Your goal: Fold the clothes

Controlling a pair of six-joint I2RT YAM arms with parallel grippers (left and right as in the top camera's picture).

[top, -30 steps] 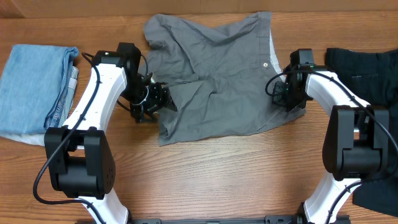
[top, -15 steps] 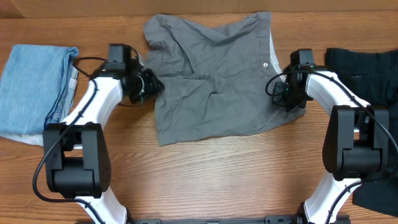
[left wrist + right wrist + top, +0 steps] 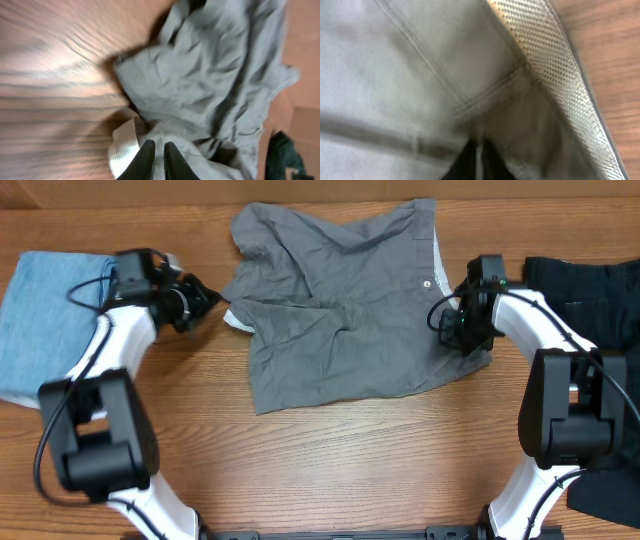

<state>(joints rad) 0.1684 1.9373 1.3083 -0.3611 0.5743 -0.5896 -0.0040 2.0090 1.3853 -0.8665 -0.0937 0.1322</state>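
Step in hand: as I am judging it, the two arms are spreading the mid-grey fabric shorts (image 3: pixel 340 310) flat ahead of a first fold

Shorts: they are lying crumpled in the middle of the brown wooden bench (image 3: pixel 350 470), with the waistband toward the right arm, the legs toward the left arm and creases running across the middle

Left gripper (image 3: pixel 156 152): its jaws are standing almost together, with the tips at a leg hem just beside a turned-out flap of pale lining (image 3: pixel 122 150); I cannot tell whether any cloth is pinched between them

Right gripper (image 3: pixel 476 152): its jaws are standing nearly together, tips sunk into grey cloth just below the mesh-backed waistband (image 3: pixel 545 65), and they are appearing to pinch a ridge of it

Other clothes: a folded light-blue garment (image 3: pixel 50 315) is lying at the left end of the bench under the left wrist, and a black garment (image 3: pixel 590 290) is lying at the right end

Doing it well: both ends are wanting to be drawn apart evenly and low over the bench, so the creases pull out without the shorts sliding; the flipped lining is needing to be turned back under first

Risk: a pull from one side only is likely to drag the whole garment toward the neighbouring clothes
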